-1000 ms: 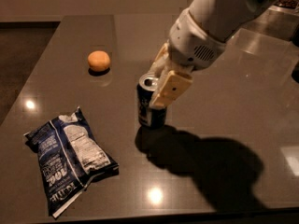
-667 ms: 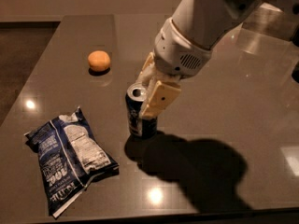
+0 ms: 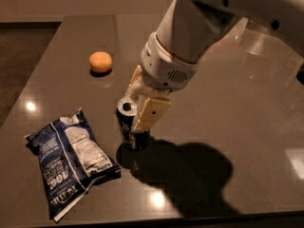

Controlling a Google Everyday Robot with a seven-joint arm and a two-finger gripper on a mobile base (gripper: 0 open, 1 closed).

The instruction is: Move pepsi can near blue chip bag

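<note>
- Chip bag (image 3: 71,161): you will see large white lettering near its lower end, lying upside down to you; it cannot be read reliably.
- Its white label panel: fine print, illegible.
- Can (image 3: 125,123), beside the gripper (image 3: 135,123) mid-table: markings illegible.

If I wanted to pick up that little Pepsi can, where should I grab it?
Take it by its round side wall, coming down from above with a finger on each side. The pepsi can stands upright with the gripper's fingers at its side. The gripper is opening beside it.
</note>
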